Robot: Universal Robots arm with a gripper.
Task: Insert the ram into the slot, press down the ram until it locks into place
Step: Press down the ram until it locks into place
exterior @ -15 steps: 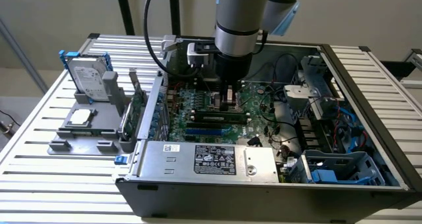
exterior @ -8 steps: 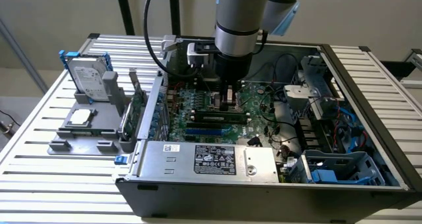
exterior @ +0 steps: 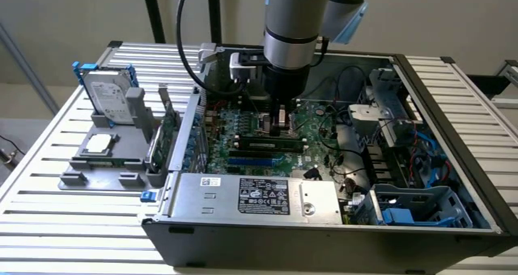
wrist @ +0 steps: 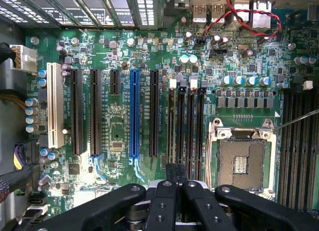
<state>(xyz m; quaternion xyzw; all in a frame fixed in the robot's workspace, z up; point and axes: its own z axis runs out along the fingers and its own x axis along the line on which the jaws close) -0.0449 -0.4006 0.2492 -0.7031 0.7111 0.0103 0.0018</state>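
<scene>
While the pincer (exterior: 281,126) hangs inside the open computer case (exterior: 453,105), its grip is empty; motherboard (wrist: 119,126) lies within

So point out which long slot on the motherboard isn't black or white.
The bright blue slot. The long slots on both sides of it are black, and the white slot stands farther off.

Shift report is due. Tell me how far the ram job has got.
Done, it seems: the ram stands on edge among the black memory slots, so insertion looks made. In hand: the gripper is low over the ram, at or near its top edge; contact cannot be told. Left: no sign shows that the end clips have locked, so pressing home is unconfirmed.
</scene>
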